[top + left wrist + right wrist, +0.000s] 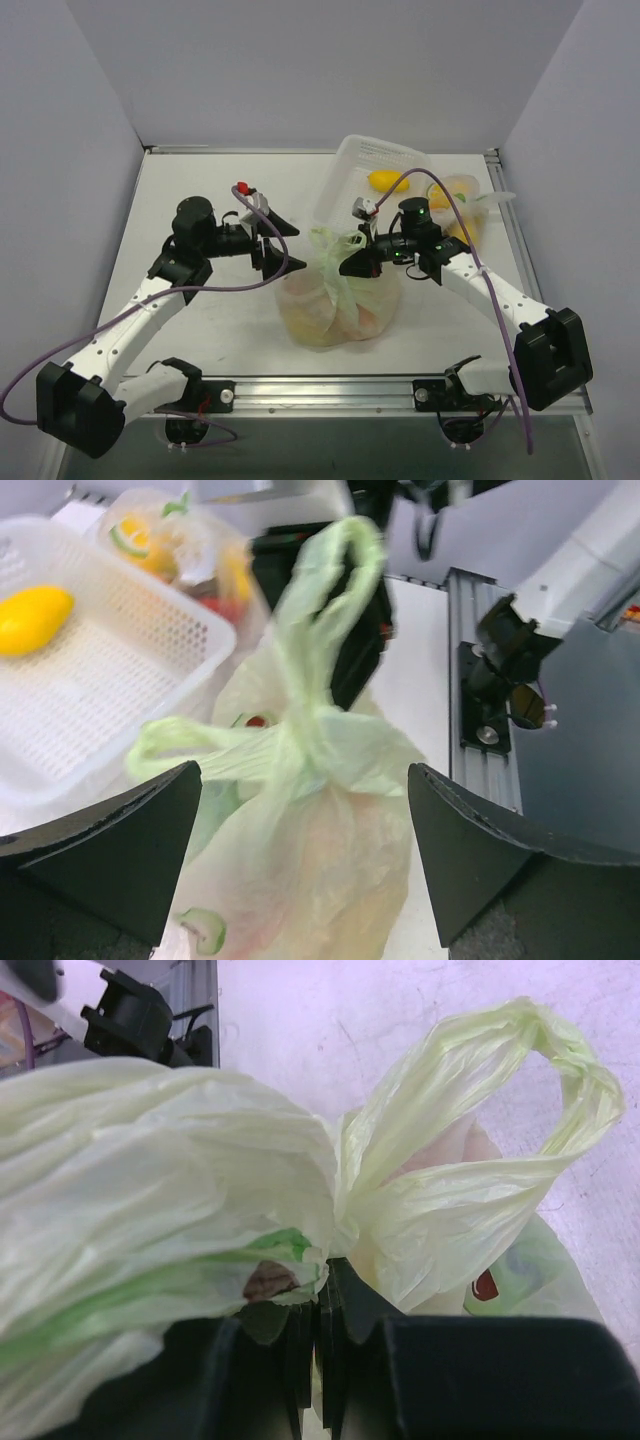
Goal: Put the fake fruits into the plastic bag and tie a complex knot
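The plastic bag (340,300), pale green with avocado prints, stands in the middle of the table. Its handles are twisted into a knot (337,243) at the top. Fake fruits (352,318) show as orange and pink shapes through the film. My left gripper (280,247) hangs open just left of the knot, apart from it. In the left wrist view the bag (320,860) fills the gap between the spread fingers (110,850). My right gripper (325,1295) is shut on a fold of the bag (150,1190) beside the knot. One loop handle (520,1090) sticks up free.
A white slotted basket (372,160) stands flat behind the bag, with a yellow lemon (388,181) in it. A clear bag holding more fruit (458,195) lies at the back right. The aluminium rail (330,392) runs along the near edge.
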Motion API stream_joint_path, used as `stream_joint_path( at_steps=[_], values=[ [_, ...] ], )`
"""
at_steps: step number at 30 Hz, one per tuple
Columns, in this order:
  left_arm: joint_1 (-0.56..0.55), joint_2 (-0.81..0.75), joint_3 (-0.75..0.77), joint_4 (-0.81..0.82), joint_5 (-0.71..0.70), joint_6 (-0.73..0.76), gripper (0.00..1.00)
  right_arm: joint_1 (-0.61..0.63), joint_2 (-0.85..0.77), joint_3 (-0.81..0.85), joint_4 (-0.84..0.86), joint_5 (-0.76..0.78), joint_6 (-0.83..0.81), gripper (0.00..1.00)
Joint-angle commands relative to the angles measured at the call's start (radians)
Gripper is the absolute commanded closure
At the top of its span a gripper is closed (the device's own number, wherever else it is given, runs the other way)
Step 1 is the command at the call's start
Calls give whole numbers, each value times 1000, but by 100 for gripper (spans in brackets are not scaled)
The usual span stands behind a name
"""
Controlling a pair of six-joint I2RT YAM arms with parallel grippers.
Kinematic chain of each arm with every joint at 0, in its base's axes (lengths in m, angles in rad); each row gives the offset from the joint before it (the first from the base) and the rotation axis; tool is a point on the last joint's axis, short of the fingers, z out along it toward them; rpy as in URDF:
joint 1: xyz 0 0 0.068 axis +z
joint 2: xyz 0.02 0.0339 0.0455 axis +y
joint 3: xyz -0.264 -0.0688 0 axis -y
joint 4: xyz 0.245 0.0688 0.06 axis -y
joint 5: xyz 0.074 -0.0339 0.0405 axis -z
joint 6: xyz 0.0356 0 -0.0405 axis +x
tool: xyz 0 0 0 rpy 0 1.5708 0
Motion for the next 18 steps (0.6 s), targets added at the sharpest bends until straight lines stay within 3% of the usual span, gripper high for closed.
stream_joint_path(
  at_steps=[1, 5, 11, 14, 18],
  values=[
    [77, 82, 53, 4, 46, -123, 7, 17, -30, 57, -57, -27, -89, 100],
    [94, 169, 83, 122, 100, -255, 4, 40, -37, 95, -158, -36, -216, 100],
    [98, 280, 152, 153, 235, -283, 3, 91, -56, 144, -388, -18, -555, 100],
    [93, 272, 101, 315, 293, -369, 3, 99, -50, 164, -454, -16, -650, 100],
    [79, 278, 73, 342, 292, -395, 3, 111, -45, 181, -506, 5, -755, 100]
  ],
)
